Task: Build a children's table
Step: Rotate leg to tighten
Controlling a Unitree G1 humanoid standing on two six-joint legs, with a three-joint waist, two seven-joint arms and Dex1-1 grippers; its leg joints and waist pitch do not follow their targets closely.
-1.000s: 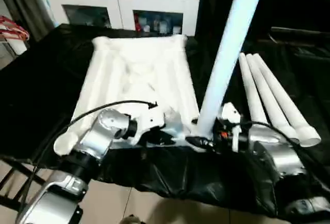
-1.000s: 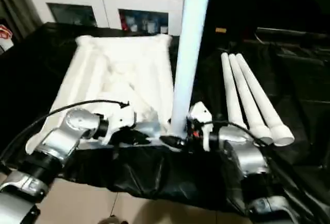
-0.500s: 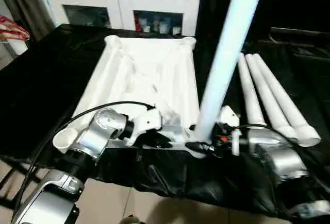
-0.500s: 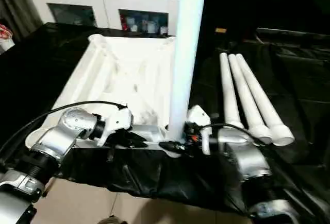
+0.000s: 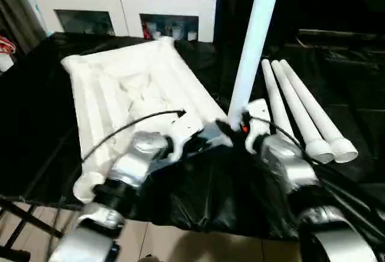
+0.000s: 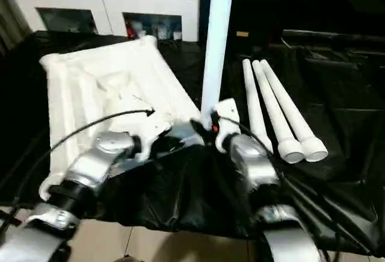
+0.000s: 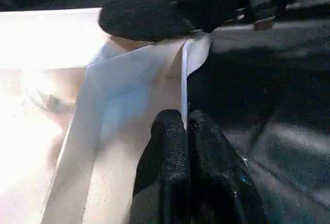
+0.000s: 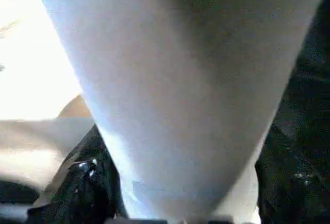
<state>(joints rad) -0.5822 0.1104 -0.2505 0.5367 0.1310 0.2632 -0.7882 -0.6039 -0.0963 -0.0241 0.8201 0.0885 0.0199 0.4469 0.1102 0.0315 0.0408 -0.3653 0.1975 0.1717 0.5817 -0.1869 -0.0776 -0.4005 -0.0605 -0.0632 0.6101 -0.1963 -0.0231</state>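
Note:
The children's table lies in parts on a black cloth. Its white top (image 5: 120, 93) rests upside down, ribbed underside up, turned at an angle to me. One white leg (image 5: 249, 45) stands upright at the top's near right corner, and my right gripper (image 5: 231, 128) is shut around its base. In the right wrist view that leg (image 8: 180, 90) sits between dark fingers (image 8: 87, 183). My left gripper (image 5: 201, 143) is shut on the top's thin near rim (image 7: 184, 80), close beside that corner. Three more legs (image 5: 295, 111) lie side by side to the right.
A white cabinet (image 5: 120, 3) with glass doors stands behind the covered table. The black cloth (image 5: 36, 123) hangs over the near edge, with tiled floor (image 5: 180, 244) below. A black cable (image 5: 120, 129) loops over my left forearm.
The top has swung round on the cloth, its near right corner moving away from me with both grippers and the upright leg. The view has also shifted.

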